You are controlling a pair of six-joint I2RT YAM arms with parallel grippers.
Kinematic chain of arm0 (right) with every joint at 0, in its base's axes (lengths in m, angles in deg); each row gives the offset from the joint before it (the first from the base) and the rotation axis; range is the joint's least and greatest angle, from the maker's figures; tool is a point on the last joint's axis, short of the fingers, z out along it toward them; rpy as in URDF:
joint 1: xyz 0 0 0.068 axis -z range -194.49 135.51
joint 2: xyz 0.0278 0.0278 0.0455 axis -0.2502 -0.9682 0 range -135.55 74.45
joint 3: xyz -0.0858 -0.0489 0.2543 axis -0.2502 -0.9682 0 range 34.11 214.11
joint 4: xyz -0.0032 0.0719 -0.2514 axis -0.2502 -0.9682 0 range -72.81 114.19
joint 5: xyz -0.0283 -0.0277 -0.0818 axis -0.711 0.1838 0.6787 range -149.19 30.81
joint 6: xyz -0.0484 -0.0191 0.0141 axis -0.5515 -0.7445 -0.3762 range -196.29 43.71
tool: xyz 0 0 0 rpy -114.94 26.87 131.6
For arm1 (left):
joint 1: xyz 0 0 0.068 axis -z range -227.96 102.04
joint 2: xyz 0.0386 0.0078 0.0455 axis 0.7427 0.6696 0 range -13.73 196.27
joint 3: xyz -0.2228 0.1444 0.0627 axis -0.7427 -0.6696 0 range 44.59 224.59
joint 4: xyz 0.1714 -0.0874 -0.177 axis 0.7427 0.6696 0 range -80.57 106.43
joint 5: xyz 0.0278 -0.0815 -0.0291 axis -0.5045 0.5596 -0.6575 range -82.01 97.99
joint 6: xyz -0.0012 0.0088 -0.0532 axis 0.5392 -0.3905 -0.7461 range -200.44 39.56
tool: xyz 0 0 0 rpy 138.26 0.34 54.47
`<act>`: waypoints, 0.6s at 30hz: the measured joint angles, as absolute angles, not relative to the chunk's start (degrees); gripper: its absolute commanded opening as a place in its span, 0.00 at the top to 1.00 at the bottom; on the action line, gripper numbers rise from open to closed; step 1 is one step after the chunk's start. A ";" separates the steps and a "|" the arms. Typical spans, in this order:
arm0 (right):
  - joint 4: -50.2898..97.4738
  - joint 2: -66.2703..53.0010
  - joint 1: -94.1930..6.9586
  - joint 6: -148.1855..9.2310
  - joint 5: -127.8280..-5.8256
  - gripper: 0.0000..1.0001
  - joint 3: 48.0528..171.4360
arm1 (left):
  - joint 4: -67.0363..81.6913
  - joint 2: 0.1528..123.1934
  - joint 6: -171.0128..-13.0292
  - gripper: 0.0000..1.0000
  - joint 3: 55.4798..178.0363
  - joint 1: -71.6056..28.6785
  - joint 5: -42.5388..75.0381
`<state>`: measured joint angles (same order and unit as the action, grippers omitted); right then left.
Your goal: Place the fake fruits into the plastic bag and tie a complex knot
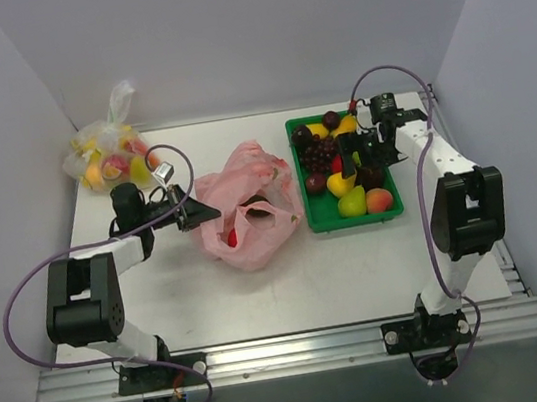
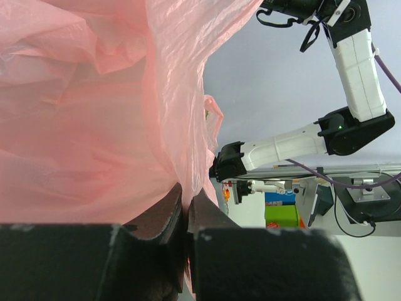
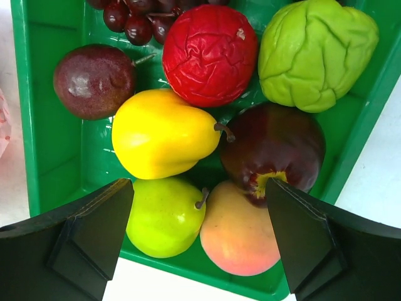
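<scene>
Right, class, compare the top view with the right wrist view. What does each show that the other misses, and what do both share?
Only the top view: the left gripper pinching the edge of the pink bag, and the clear bag of fruit in the far left corner.
Only the right wrist view: creases in the red fruit, lumps on the green fruit, and the right gripper plainly open above the fruit.
Both: the green tray, the yellow pear and the peach.

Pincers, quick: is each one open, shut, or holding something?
Left pincer: shut on the plastic bag.
Right pincer: open, empty, over the fake fruits in the green tray.
</scene>
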<state>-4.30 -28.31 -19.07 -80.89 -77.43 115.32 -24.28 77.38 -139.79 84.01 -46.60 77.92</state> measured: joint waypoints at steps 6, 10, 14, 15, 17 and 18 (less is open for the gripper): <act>-4.35 -27.90 -18.57 -82.58 -77.21 0.13 115.32 | -24.28 77.36 -139.77 0.90 83.99 -46.60 77.92; -4.41 -25.01 -17.91 -84.83 -77.18 0.14 114.58 | -24.30 77.36 -139.75 0.90 83.94 -46.62 77.92; -4.35 -22.11 -17.78 -87.21 -76.55 0.18 114.34 | -24.30 77.36 -139.77 0.90 83.94 -46.62 77.92; -4.30 -22.04 -17.78 -87.69 -76.31 0.19 114.34 | -24.28 77.36 -139.77 0.90 83.94 -46.62 77.92; -4.32 -22.87 -17.78 -88.61 -75.46 0.20 114.34 | -24.28 77.36 -139.77 0.90 83.94 -46.62 77.92; -4.32 -23.59 -17.78 -89.00 -74.80 0.21 114.34 | -24.28 77.36 -139.77 0.90 83.94 -46.62 77.92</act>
<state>-4.32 -23.59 -17.78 -89.00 -74.80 114.34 -24.28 77.36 -139.77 83.94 -46.62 77.92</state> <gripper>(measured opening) 0.802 0.100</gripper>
